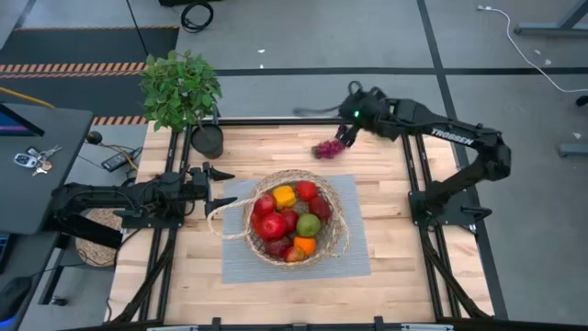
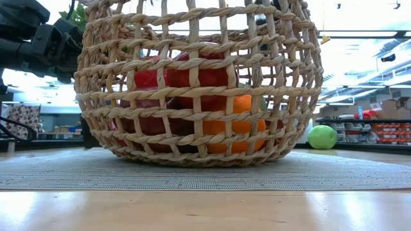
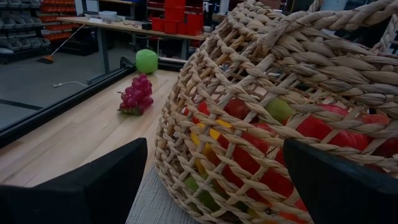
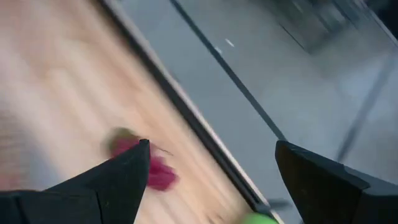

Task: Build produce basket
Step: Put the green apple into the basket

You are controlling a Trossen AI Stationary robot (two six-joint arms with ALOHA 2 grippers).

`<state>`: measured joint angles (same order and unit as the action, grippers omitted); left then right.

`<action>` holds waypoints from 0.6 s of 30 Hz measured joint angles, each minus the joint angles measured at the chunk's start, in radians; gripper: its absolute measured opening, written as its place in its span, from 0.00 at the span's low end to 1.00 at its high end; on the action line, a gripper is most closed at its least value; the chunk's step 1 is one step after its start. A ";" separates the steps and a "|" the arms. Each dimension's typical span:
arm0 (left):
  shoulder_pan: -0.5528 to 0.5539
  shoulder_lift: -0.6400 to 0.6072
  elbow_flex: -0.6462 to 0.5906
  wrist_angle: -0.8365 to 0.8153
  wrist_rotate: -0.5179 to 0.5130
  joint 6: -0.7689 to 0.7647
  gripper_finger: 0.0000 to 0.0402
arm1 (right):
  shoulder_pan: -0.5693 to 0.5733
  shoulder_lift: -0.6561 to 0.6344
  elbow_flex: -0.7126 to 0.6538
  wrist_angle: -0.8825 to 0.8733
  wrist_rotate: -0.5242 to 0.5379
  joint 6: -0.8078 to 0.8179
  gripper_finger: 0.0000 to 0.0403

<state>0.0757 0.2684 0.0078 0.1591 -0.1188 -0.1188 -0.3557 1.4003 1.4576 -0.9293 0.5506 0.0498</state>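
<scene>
the basket point(image 1: 296, 219) is sitting on a grey woven mat point(image 1: 358, 253) at the middle of the table, its looped handle pointing left, already heaped with red, yellow, orange and green produce point(image 1: 287, 221). a purple grape bunch point(image 1: 327, 148) is lying on the bare wood beyond it, near the far edge, well apart from the basket; a green round fruit point(image 3: 147, 61) is showing farther off at that far edge. the step in hand looks like fetching the grapes: the right gripper point(image 1: 347, 131) is reaching over them from the far right, fingers spread with nothing between them. next it probably needs to settle lower, straddle the bunch and close gently, since grapes squash and hang loosely. the left gripper point(image 1: 220, 188) is waiting just left of the basket, by the handle, also spread and empty. a potted plant point(image 1: 181, 89) is standing at the far left corner.
</scene>
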 joint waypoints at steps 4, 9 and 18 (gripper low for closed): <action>0.000 0.000 0.000 0.000 0.000 0.000 0.95 | -0.172 -0.049 -0.147 0.091 -0.001 -0.003 0.87; 0.000 0.000 0.000 0.000 0.000 0.000 0.95 | -0.355 -0.069 -0.285 0.201 -0.001 -0.017 0.87; 0.000 0.000 0.000 0.000 0.000 0.000 0.95 | -0.584 -0.004 -0.414 0.289 -0.085 -0.095 0.95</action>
<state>0.0757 0.2682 0.0082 0.1593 -0.1185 -0.1190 -0.9395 1.3962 1.0439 -0.6401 0.4654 -0.0454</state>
